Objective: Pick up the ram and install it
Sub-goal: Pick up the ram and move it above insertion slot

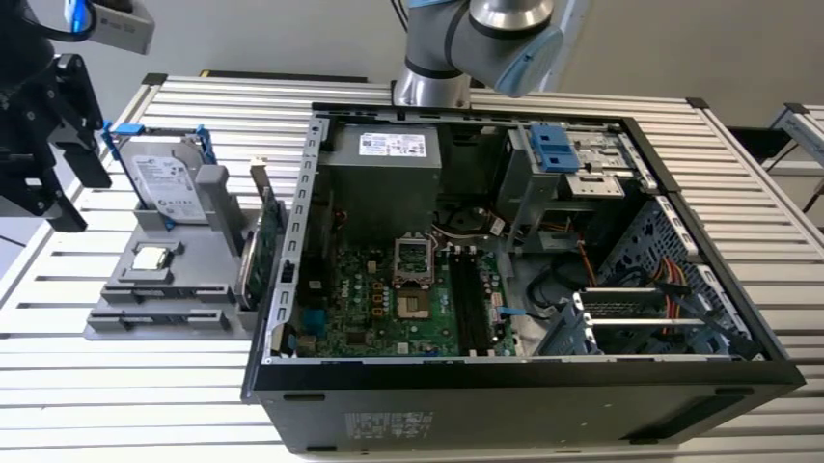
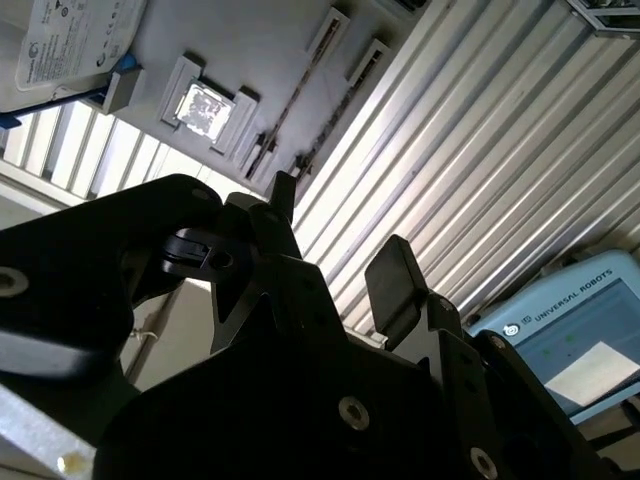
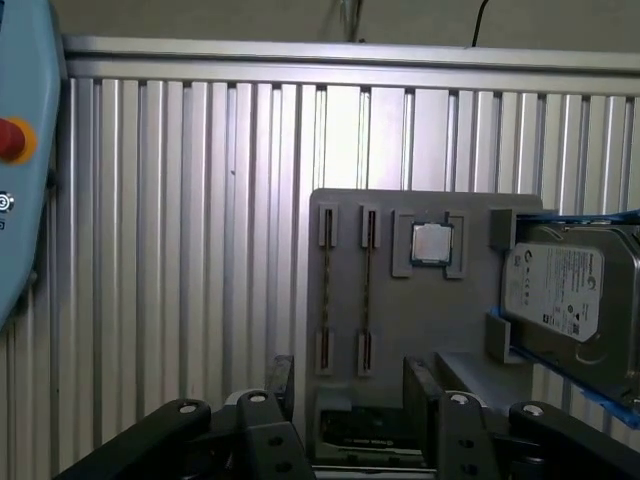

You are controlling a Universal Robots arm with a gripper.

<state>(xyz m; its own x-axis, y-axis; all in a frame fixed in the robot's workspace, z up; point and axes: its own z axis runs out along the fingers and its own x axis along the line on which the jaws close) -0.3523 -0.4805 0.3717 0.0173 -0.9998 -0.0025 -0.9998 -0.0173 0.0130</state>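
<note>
my gripper [image 3: 350,400] hangs over the grey holder [image 3: 420,315] on the table [image 3: 180,250], jaws spread and empty. past them the ram [image 3: 365,290] stands on edge in its slot, untouched. farther along the holder sits the hard drive [image 3: 570,290].

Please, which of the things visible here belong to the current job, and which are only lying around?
For the job:
ram
end effector, open
computer case
motherboard

Only lying about:
hard drive
processor chip
expansion card
</note>
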